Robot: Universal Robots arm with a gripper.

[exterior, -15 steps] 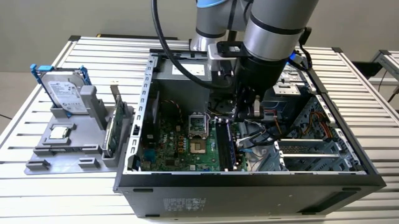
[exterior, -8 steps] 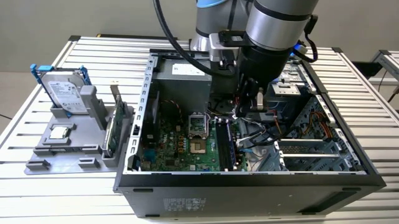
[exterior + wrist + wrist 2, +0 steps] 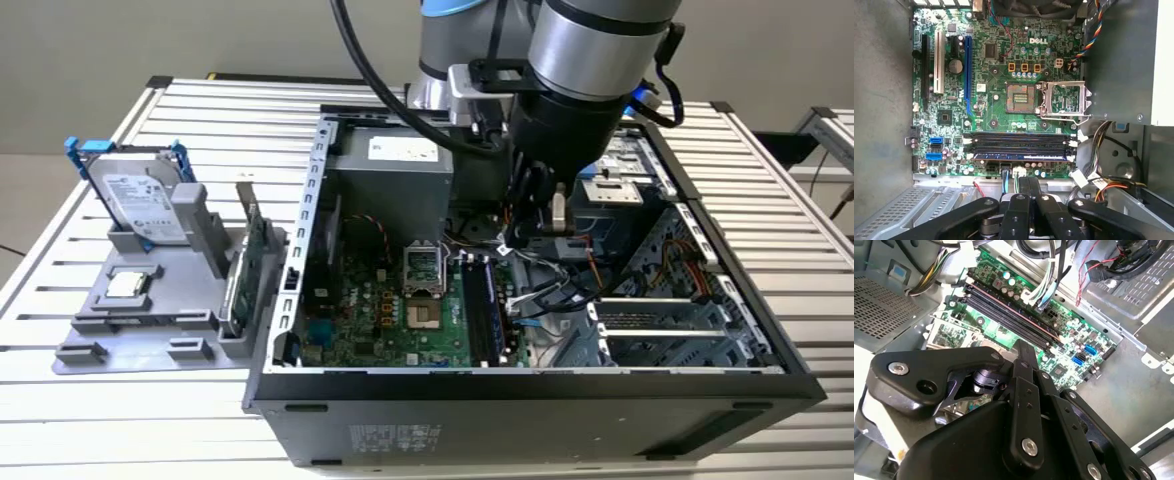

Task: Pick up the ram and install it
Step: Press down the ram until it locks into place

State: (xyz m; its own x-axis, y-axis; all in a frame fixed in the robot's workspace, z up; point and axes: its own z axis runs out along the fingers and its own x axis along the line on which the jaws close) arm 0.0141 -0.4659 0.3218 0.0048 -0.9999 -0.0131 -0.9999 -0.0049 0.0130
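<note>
Blue ram [image 3: 1021, 156] stick sits in the memory slot nearest the claw [image 3: 1029, 184] in the first wrist view, lying flat along the black slots on the green motherboard [image 3: 999, 75]. In the exterior view the ram [image 3: 489, 300] is lower centre of the frame, inside the open computer case [image 3: 534, 400] on the slatted metal desk [image 3: 174, 110]. Claw fingers are pressed together, narrow, holding nothing, just above the slot row in the second wrist view [image 3: 1021, 346]. Silver hard drive [image 3: 140, 200] stands at the exterior view's left.
</note>
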